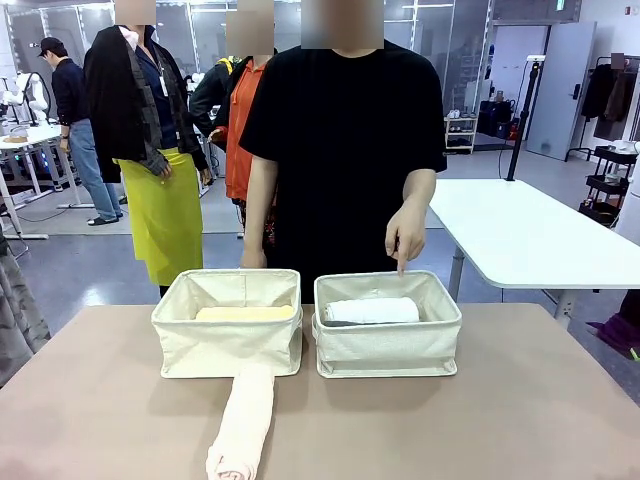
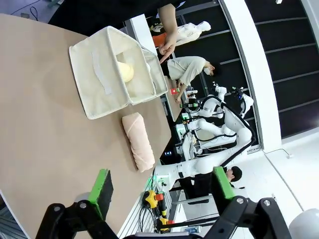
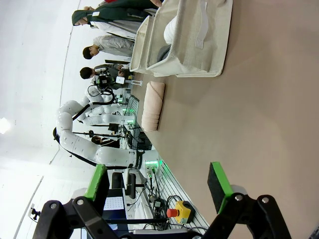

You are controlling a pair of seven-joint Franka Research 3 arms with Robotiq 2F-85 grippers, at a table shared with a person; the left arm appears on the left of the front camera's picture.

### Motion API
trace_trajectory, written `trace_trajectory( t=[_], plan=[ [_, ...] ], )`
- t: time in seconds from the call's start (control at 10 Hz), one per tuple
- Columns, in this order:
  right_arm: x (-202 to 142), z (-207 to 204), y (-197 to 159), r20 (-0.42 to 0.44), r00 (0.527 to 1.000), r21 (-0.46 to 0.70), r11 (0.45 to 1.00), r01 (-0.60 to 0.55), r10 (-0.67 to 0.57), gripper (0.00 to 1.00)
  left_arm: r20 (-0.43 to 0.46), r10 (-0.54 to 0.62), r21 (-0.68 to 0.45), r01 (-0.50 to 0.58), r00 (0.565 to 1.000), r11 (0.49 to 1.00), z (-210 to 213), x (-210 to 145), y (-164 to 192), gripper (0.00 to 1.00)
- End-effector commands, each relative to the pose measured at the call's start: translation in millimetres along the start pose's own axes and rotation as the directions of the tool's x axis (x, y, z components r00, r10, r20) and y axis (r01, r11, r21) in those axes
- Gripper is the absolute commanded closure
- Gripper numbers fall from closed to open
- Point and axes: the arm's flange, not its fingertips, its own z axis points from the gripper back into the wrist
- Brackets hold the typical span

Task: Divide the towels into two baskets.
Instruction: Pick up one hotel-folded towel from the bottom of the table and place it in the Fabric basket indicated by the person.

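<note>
Even, bright indoor light falls from overhead. Shadows are soft and short: a faint one under the baskets [image 1: 228, 340] on the table [image 1: 500, 420]. The front view is sharp, with little glare. Both wrist views are rolled sideways and bend strongly toward their edges; their white backgrounds wash out.

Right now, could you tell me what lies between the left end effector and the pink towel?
Bare tabletop only: in the left wrist view, nothing sits between the open left end effector and the pink towel.
</note>
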Motion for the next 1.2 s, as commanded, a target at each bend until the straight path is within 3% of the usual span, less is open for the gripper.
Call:
trace_trajectory(
  t=[0.0, 0.4, 0.6, 0.8, 1.1],
  plan=[
    [-3, -3, 5, 0.001, 1.000, -0.016, 1.000, 0.022, -0.022, 0.00, -0.001, 0.000, 0.023, 0.000, 1.000, 1.000, 1, -1, -3, 0.00],
    [-3, -3, 5, 0.001, 1.000, -0.016, 1.000, 0.022, -0.022, 0.00, 0.000, 0.000, 0.000, 0.000, 1.000, 1.000, 0, 0, 0, 0.00],
    [-3, -3, 5, 0.001, 1.000, -0.016, 1.000, 0.022, -0.022, 0.00, -0.092, -0.017, 0.093, 0.026, 0.996, 0.995, -54, -2, -36, 0.00],
    [-3, -3, 5, 0.001, 1.000, -0.016, 1.000, 0.022, -0.022, 0.00, -0.167, 0.044, 0.203, -0.009, 0.985, 0.979, -115, -11, -77, 0.00],
    [-3, -3, 5, 0.001, 1.000, -0.016, 1.000, 0.022, -0.022, 0.00, -0.223, 0.080, 0.438, 0.026, 0.971, 0.898, -213, -35, -115, 0.00]
  ],
)
